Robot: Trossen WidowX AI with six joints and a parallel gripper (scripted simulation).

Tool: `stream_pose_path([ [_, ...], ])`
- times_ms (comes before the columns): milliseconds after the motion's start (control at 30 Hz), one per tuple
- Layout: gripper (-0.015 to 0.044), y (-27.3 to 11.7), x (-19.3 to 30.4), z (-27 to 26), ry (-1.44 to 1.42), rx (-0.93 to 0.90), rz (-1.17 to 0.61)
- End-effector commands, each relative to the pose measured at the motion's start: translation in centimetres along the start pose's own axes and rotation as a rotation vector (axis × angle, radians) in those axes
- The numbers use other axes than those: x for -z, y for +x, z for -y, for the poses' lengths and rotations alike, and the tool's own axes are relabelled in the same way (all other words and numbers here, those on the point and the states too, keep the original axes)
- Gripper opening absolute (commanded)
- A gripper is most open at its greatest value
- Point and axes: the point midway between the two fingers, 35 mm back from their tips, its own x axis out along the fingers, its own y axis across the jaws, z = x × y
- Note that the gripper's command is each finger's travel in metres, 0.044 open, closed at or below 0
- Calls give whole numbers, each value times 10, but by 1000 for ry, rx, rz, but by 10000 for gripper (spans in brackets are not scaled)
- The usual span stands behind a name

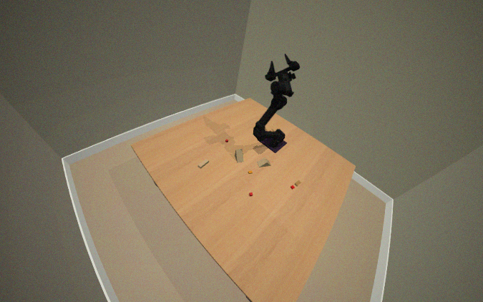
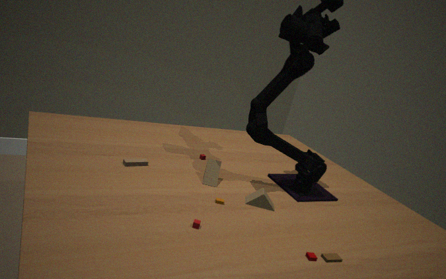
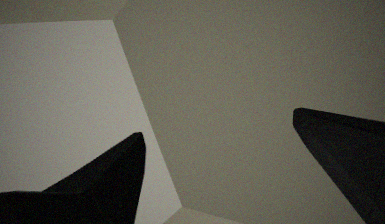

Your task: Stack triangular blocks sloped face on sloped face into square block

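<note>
One triangular block (image 1: 239,155) (image 2: 212,172) stands on the table (image 1: 265,229) (image 2: 96,225), left of the arm's base, showing a tall pale face. The other triangular block (image 1: 262,162) (image 2: 260,199) rests nearer the base, low and wide with its ridge up and a triangular end facing the exterior camera. The two blocks are apart. My gripper (image 1: 278,57) (image 3: 219,128) is open and empty, raised high above the table and pointing upward, far from both blocks. In the exterior view its fingers are partly out of frame.
A flat pale bar (image 1: 203,163) (image 2: 135,162) lies at the left. A red cube (image 1: 227,140) (image 2: 202,157) is behind the blocks. An orange piece (image 1: 250,172) (image 2: 219,201), another red cube (image 1: 250,194) (image 2: 196,224), a red piece (image 1: 292,187) (image 2: 311,256) and a tan piece (image 1: 298,182) (image 2: 332,257) lie in front.
</note>
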Motion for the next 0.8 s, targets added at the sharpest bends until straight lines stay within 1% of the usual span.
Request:
stream_pose_path([
  [0, 426, 1, -1, -1, 9, -4, 5],
  [33, 440, 2, -5, -2, 36, -18, 18],
  [67, 440, 5, -14, -6, 81, -42, 44],
  [200, 440, 18, -75, -32, 285, -195, 219],
  [333, 440, 13, -134, -67, 449, -395, 349],
  [433, 440, 1, -167, -91, 531, -536, 406],
  [633, 440, -34, -215, -129, 707, -819, 466],
  [767, 440, -80, -246, -162, 839, -1106, 456],
])
